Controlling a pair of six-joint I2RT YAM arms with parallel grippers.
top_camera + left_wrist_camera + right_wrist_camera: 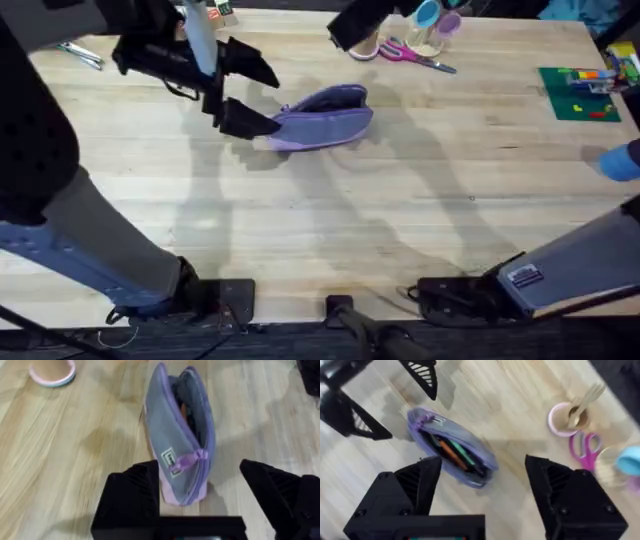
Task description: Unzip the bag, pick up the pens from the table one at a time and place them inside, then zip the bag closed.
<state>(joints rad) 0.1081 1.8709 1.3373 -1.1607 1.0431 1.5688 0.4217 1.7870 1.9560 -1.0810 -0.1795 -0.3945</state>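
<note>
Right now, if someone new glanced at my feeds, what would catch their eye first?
The lavender bag in the middle of the table, unzipped, with the orange pen and the green pen already lying inside. Next, the left pincer, open, its fingers either side of the bag's near end by the zipper pull. Behind it, pink-handled scissors lie beside some cups.

Left claw (200, 497) open — straddling bag (177, 435) end; zipper open; pink-rimmed cup (52, 371) beyond.

bag (182, 445): soft matt cloth | table (330, 220): pale wood planks, smooth | left tool (210, 497): matt black plastic
</note>
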